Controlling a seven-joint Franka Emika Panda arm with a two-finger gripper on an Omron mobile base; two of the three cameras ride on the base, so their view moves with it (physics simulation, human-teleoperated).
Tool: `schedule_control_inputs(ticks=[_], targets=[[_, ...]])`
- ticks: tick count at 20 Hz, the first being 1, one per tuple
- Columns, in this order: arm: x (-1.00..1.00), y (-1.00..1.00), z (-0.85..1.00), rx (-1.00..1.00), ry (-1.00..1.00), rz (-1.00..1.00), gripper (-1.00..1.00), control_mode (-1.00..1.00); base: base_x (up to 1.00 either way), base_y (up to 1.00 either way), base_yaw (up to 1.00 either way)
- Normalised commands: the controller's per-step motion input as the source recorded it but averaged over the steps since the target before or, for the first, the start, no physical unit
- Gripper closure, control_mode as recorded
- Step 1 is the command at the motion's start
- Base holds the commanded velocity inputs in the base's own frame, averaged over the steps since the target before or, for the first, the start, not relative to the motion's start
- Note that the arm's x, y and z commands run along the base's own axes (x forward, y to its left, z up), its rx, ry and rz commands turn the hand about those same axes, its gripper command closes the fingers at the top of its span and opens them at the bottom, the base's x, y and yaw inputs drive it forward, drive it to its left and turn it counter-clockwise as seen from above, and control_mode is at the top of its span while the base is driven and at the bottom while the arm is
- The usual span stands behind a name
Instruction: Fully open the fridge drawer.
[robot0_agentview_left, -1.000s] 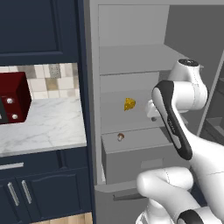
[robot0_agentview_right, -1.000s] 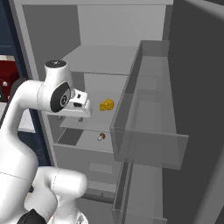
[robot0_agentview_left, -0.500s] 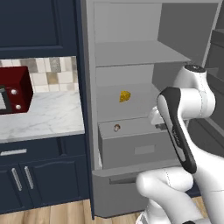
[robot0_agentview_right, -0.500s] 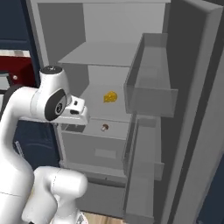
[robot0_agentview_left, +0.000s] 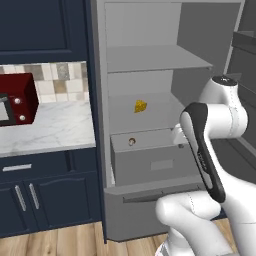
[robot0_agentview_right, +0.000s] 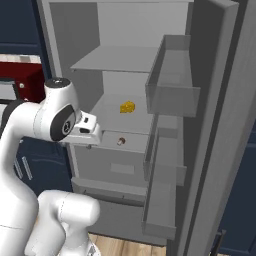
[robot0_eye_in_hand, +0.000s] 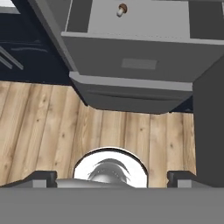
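Now we see more floor and cabinetry than a second ago: the base has backed away from the fridge. Our end effector (robot0_eye_in_hand: 112, 177) has eased fully wide, holding nothing, well clear of the fridge drawer (robot0_agentview_left: 150, 162). We judge the pull finished. The drawer, a plain light-grey box with a shallow recess handle, juts out above the slotted lower panel (robot0_agentview_left: 155, 197), a small mushroom (robot0_agentview_left: 132, 141) inside.

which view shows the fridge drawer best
The left base view: the fridge drawer shows pulled out, with most of its front and recess handle. The right base view has its left part hidden behind the arm. The hand view looks down on its front and open top.
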Motion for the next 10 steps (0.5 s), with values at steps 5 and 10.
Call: schedule_control_inputs(ticks=[5,10], targets=[[0.03,-0.17,0.0,0.0,0.0,0.0,-1.0,-1.0,0.0,0.0,0.0],[0.62,-0.2,-0.29,0.0,-0.01,0.0,-1.0,-1.0,0.0,0.0,0.0]])
